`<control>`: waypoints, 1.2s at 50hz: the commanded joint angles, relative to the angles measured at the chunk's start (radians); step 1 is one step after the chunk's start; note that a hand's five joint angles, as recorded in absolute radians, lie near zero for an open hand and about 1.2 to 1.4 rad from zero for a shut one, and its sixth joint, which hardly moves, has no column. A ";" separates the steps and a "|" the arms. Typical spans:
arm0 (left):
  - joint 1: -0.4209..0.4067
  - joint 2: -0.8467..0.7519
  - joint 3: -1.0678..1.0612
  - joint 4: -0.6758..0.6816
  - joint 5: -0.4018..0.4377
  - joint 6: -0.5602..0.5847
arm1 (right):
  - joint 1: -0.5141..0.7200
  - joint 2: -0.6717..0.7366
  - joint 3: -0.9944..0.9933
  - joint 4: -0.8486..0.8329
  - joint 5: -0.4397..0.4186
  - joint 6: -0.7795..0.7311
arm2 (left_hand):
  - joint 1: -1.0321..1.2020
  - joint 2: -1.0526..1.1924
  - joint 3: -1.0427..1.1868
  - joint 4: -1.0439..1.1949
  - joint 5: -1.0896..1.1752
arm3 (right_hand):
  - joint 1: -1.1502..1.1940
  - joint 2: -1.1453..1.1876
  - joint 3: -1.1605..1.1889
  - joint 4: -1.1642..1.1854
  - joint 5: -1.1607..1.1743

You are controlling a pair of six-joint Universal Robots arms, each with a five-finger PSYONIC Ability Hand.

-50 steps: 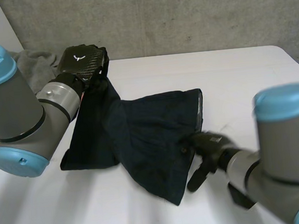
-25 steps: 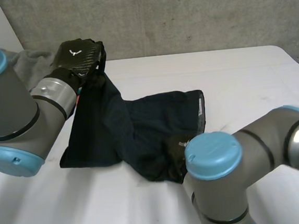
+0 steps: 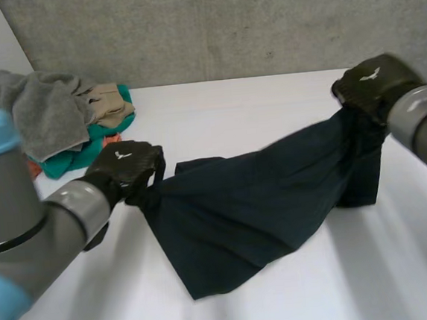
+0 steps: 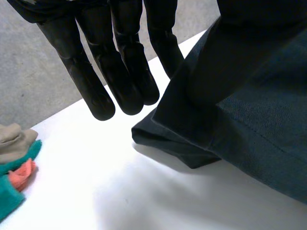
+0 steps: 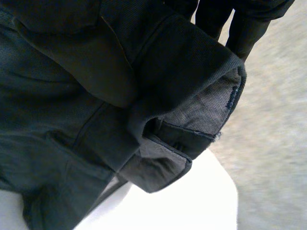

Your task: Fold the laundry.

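Observation:
A dark navy garment (image 3: 240,202) hangs stretched between both hands, and its lower part sags onto the white table (image 3: 253,104). My left hand (image 3: 128,166) is shut on its left end, low over the table near me. In the left wrist view the fingers (image 4: 120,76) reach down straight beside a hemmed corner of the garment (image 4: 230,120), with the cloth running up beside the palm. My right hand (image 3: 375,80) is raised at the far right, shut on the garment's other end. The right wrist view has bunched cloth (image 5: 120,96) with a folded seam under the fingers (image 5: 240,26).
A pile of other laundry lies at the table's back left: a grey cloth (image 3: 41,108), a beige piece (image 3: 107,102), and teal (image 3: 71,159) and orange pieces. The same pile (image 4: 12,167) lies beyond my left hand. A concrete wall (image 3: 224,24) stands behind the table.
My right hand closed on the garment's near right part and carried it up to the far right. My left hand came nearer with its end. The garment is pulled out between them.

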 commanded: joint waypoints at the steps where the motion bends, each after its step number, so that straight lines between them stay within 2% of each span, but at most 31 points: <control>1: -0.031 -0.196 0.340 0.163 -0.109 -0.009 | 0.020 0.259 -0.254 -0.059 0.012 0.015 | 0.245 0.198 0.203 0.196 0.250 | 0.265 0.216 0.209 0.211 0.233; 5: -0.036 -0.232 0.556 0.322 -0.166 -0.014 | 0.022 0.319 -0.462 -0.226 0.052 0.024 | 0.245 0.198 0.203 0.196 0.250 | 0.265 0.216 0.209 0.211 0.233; 7: -0.025 -0.239 0.635 0.463 -0.170 -0.016 | 0.023 0.322 -0.545 -0.398 0.052 0.059 | 0.245 0.198 0.203 0.196 0.250 | 0.265 0.216 0.209 0.211 0.233; 8: -0.023 -0.239 0.647 0.514 -0.172 -0.014 | 0.022 0.322 -0.563 -0.464 0.052 0.079 | 0.245 0.198 0.203 0.196 0.250 | 0.265 0.216 0.209 0.211 0.233; 9: -0.023 -0.237 0.659 0.569 -0.176 -0.011 | 0.017 0.316 -0.580 -0.598 0.052 0.121 | 0.245 0.198 0.203 0.196 0.250 | 0.265 0.216 0.209 0.211 0.233; 10: -0.022 -0.232 0.672 0.669 -0.188 -0.009 | 0.015 0.311 -0.579 -0.668 0.051 0.139 | 0.245 0.198 0.203 0.196 0.250 | 0.265 0.216 0.209 0.211 0.233; 13: -0.025 -0.228 0.679 0.790 -0.204 -0.006 | 0.009 0.293 -0.571 -0.887 0.039 0.214 | 0.245 0.198 0.203 0.196 0.250 | 0.265 0.216 0.209 0.211 0.233; 16: -0.025 -0.228 0.684 0.824 -0.231 -0.005 | 0.008 0.291 -0.572 -0.931 0.003 0.243 | 0.245 0.198 0.203 0.196 0.250 | 0.265 0.216 0.209 0.211 0.233; 20: -0.028 -0.228 0.667 0.767 -0.238 -0.006 | 0.012 0.325 -0.582 -0.845 -0.064 0.245 | 0.245 0.198 0.203 0.196 0.250 | 0.265 0.216 0.209 0.211 0.233; 25: -0.034 -0.229 0.554 0.652 -0.233 -0.006 | 0.008 0.391 -0.583 -0.680 -0.084 0.243 | 0.245 0.198 0.203 0.196 0.250 | 0.265 0.216 0.209 0.211 0.233; 32: -0.058 -0.243 0.342 0.559 -0.224 0.001 | 0.006 0.509 -0.572 -0.420 -0.098 0.212 | 0.245 0.198 0.203 0.196 0.250 | 0.265 0.216 0.209 0.211 0.233; 36: -0.080 -0.269 0.246 0.479 -0.224 0.003 | 0.006 0.587 -0.533 -0.253 -0.096 0.090 | 0.245 0.198 0.203 0.196 0.250 | 0.265 0.216 0.209 0.211 0.233; 41: -0.088 -0.280 0.156 0.365 -0.224 0.001 | 0.008 0.597 -0.445 -0.123 -0.087 -0.041 | 0.245 0.198 0.203 0.196 0.250 | 0.265 0.216 0.209 0.211 0.233; 46: -0.085 -0.213 0.069 0.272 -0.222 0.003 | 0.008 0.545 -0.336 -0.057 -0.080 -0.051 | 0.245 0.198 0.203 0.196 0.250 | 0.265 0.216 0.209 0.211 0.233; 50: -0.088 -0.098 -0.021 0.198 -0.221 0.017 | 0.006 0.375 -0.182 0.035 -0.078 -0.064 | 0.245 0.198 0.203 0.196 0.250 | 0.265 0.216 0.209 0.211 0.233; 56: -0.091 0.116 -0.195 0.025 -0.153 0.211 | 0.006 0.184 0.009 0.224 -0.084 -0.110 | 0.245 0.198 0.203 0.196 0.250 | 0.265 0.216 0.209 0.211 0.233; 60: -0.106 0.205 -0.298 -0.115 -0.095 0.366 | 0.003 0.081 0.177 0.316 -0.073 -0.267 | 0.245 0.198 0.203 0.196 0.250 | 0.265 0.216 0.209 0.211 0.233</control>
